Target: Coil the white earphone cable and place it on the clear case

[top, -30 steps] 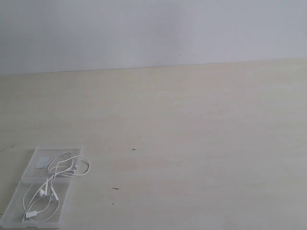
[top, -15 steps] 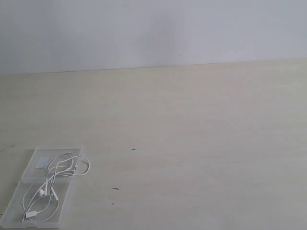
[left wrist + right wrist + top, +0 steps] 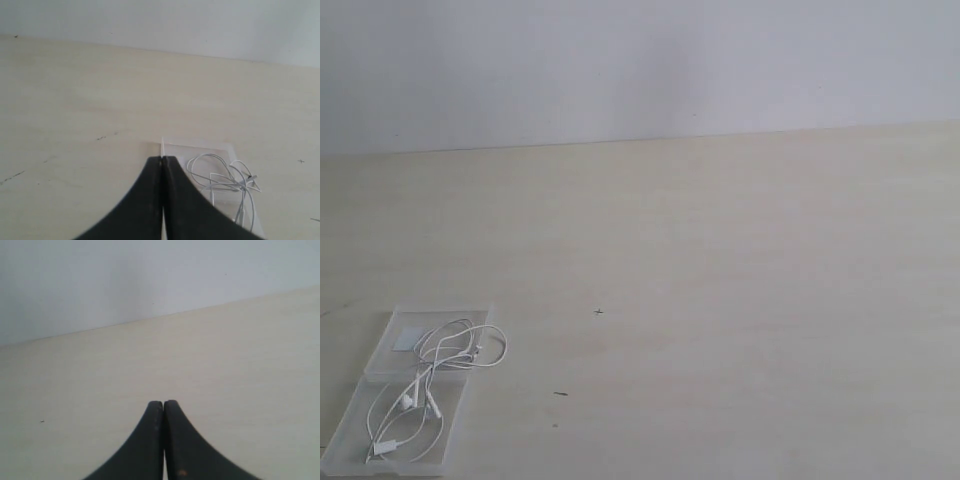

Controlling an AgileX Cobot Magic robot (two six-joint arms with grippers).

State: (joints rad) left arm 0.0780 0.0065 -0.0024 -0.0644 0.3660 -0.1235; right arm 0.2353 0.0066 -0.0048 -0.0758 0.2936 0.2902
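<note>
**Exterior and wrist views, closing stage of the task.** The flat transparent plastic case of two hinged rectangular halves (image 3: 352,432) lies open at the lower left of the exterior frame, on the pale wooden tabletop (image 3: 720,300).

The long thin white earphone cable (image 3: 430,375) rests on the case in loose, uneven loops that run across both halves. One loop reaches past the right edge of the upper half and onto the table. The upper half also carries a small whitish label patch (image 3: 408,338), and the case holds nothing else.

Neither arm appears in the exterior frame. In its wrist view the left gripper (image 3: 162,159) is clenched with the jaws pressed together and nothing between them. It is raised above the table, with the case (image 3: 200,150) and cable (image 3: 235,185) just beyond its tip. The right gripper (image 3: 163,402) is likewise clenched and empty over bare table.

Placement appears essentially complete. Any tidying should nudge the overhanging loop inward gently, since the light case would probably slide and the slack loops could spring apart.
</note>
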